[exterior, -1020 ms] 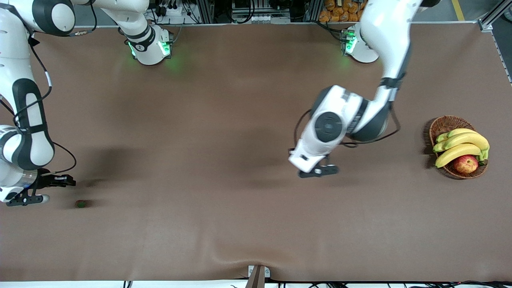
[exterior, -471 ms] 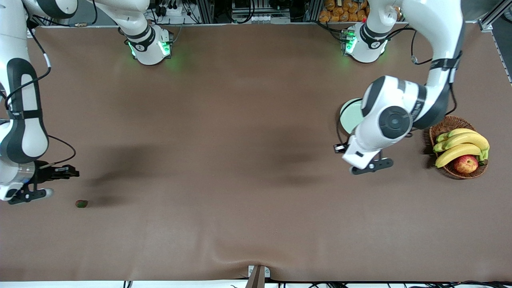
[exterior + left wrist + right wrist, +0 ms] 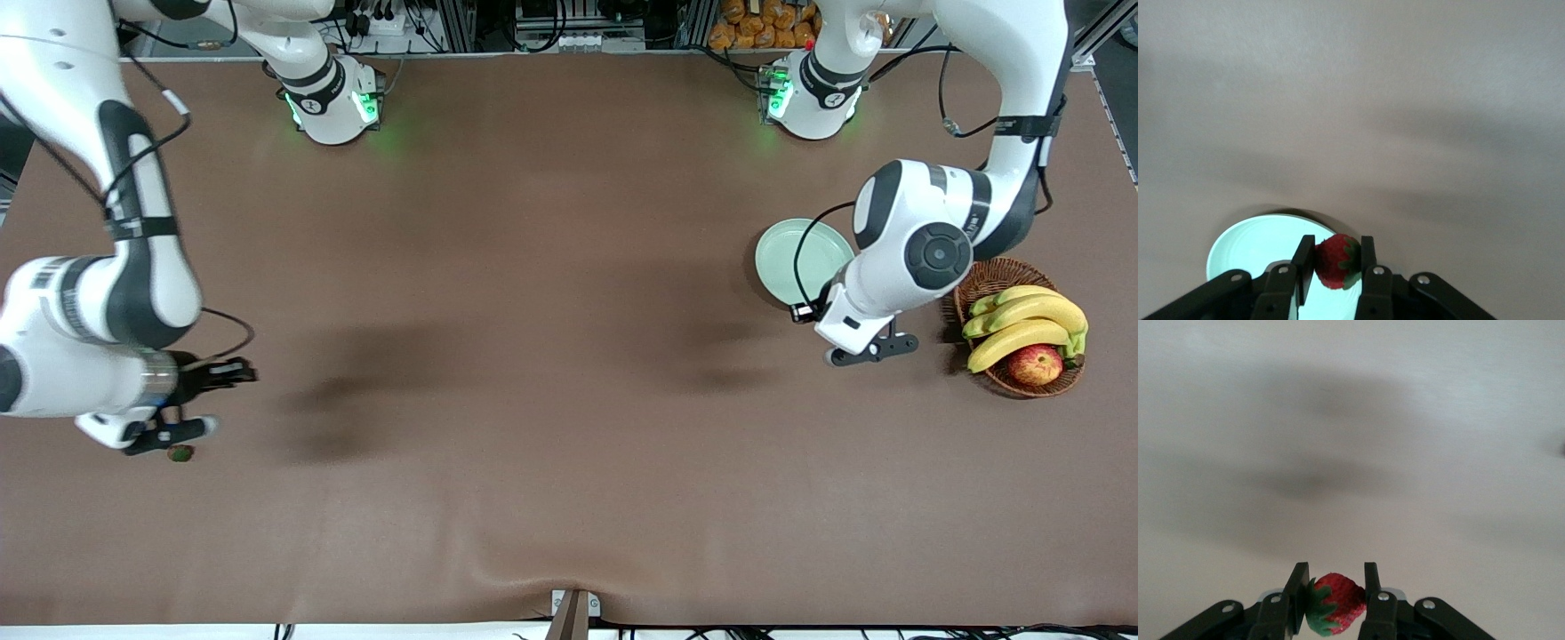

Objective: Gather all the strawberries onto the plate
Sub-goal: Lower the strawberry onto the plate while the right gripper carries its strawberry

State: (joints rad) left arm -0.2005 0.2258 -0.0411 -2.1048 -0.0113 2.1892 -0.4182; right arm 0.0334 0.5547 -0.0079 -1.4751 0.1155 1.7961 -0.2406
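The brown worktop (image 3: 533, 311) carries a pale mint-green plate (image 3: 787, 253) toward the left arm's end, about midway between the edge where the robot bases stand and the edge nearest the front camera. Just beside the plate, closer still to that end edge, stands a brown wicker basket (image 3: 987, 276) holding a bunch of bananas (image 3: 1022, 324) and a red-yellow apple (image 3: 1036, 364).

The left gripper (image 3: 1337, 263) hangs in the air over the plate's rim on the side nearest the front camera. Its fingers (image 3: 1303, 257) are closed tight on a strawberry (image 3: 1333, 260), which sits clamped between the two pads with its green top turned to one side. In the left wrist view the plate (image 3: 1255, 243) lies directly under the gripped fruit. From the front camera the left gripper (image 3: 867, 351) shows as a dark bar beneath the white wrist, and the fruit it carries is hidden.

The right gripper (image 3: 1335, 597) is at the right arm's end of the worktop, up off the surface, with its fingers (image 3: 1297, 590) pinched on a second strawberry (image 3: 1338, 601), green leaves showing at one side. In the front view the right gripper (image 3: 173, 433) hovers high up and off to one side of a third strawberry (image 3: 180, 453), a small red and green fruit lying on the worktop close to that end edge, in the half nearer the front camera. The gripper does not touch it.
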